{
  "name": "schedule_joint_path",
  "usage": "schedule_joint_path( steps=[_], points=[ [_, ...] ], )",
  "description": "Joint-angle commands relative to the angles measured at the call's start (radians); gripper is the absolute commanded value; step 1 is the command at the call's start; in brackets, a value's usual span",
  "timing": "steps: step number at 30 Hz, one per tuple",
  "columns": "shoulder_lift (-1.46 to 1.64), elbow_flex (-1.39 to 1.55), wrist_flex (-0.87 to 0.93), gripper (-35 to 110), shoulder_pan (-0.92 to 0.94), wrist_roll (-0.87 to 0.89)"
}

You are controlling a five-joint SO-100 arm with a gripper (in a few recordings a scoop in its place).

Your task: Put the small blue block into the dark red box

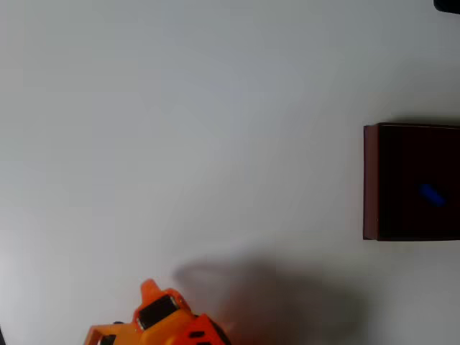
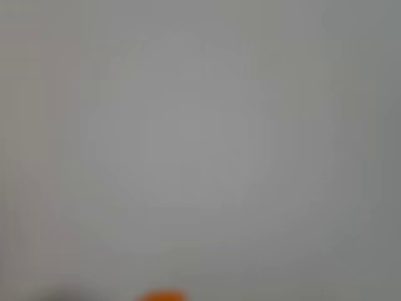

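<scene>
Already the small blue block lies inside the dark red box; orange pincer well apart from box, spread or pressed unclear. Low risk: arm nudging box.

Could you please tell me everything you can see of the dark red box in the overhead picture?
The dark red box sits at the right edge of the overhead view, flat on the white table, cut off by the frame on its right side. It looks square, with thin reddish-brown walls and a near-black interior, open at the top. Its material cannot be told. The small blue block lies inside it, tilted, right of centre. The orange gripper is far away at the bottom edge, not touching it.
</scene>
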Motion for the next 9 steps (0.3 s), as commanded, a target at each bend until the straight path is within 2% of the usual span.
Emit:
schedule_joint_path(
  steps=[1,9],
  points=[
    [0.014,-0.017,0.040,0,-0.008,0.008],
    [0.014,-0.017,0.040,0,-0.003,0.009]
  ],
)
